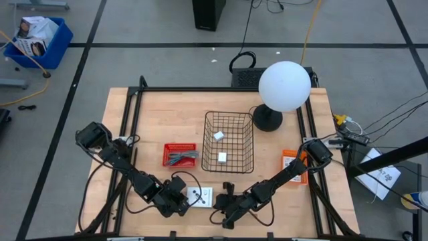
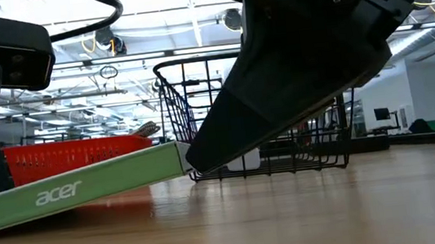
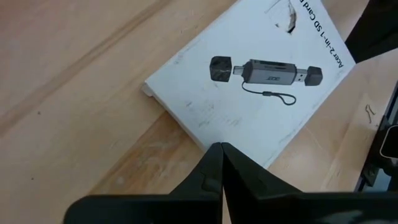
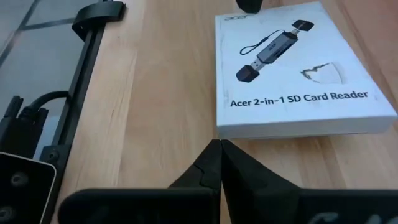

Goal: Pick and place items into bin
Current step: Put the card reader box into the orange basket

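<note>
Box (image 4: 295,68) | label "Acer 2-in-1 SD Card Reader" (green "acer" edge)

Four cameras covering one table

Overhead is looking straight down; the low one is peering level across the wood; both wrist cameras are hovering close, sharing the white card-reader box (image 3: 249,81) from opposite sides.

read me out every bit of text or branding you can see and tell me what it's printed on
"Acer 2-in-1 SD Card Reader": top face of the white card reader box.
"acer": the box's green side edge.
"acer": small logo at a corner of the box's top face, barely legible.
Nothing else readable.
</note>
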